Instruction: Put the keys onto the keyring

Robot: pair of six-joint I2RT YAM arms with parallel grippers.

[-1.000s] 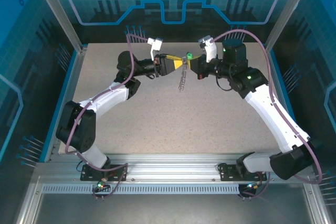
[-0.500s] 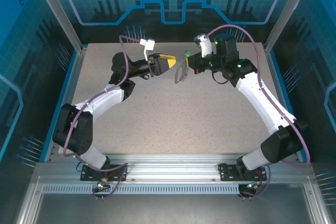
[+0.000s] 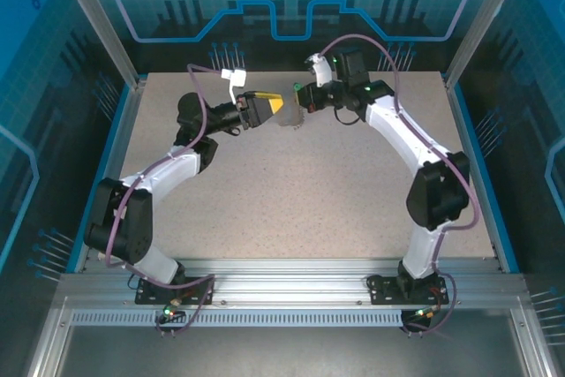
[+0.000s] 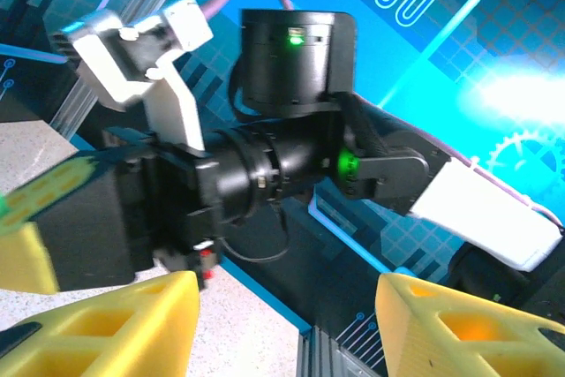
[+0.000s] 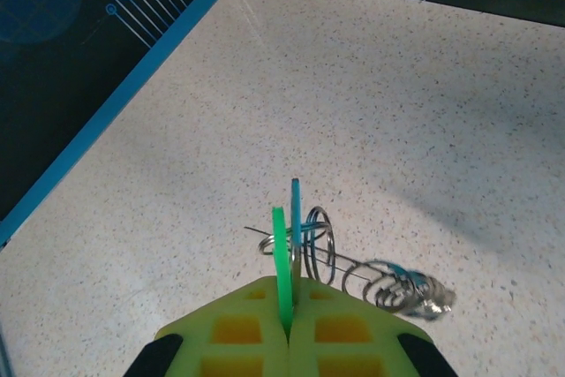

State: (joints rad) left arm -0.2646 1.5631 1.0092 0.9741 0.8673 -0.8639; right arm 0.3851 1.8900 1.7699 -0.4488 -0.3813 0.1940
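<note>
Right hand (image 5: pixel 290 315) pressed together, pinching key (image 5: pixel 280 253) edge-on above far part of table (image 5: pixel 397 86); keyring (image 5: pixel 295 205) with chain (image 5: pixel 397 289) dangles beside it. Left hand (image 4: pixel 287 306) spread, empty. Risk: thin pinch, key may twist or slip, keyring may slide off.

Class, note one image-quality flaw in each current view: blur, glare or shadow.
Top external: the keyring is a pale blurred smear. Left wrist: glare whitens the blue wall. Right wrist: sharp, though a soft shadow crosses the table.
</note>
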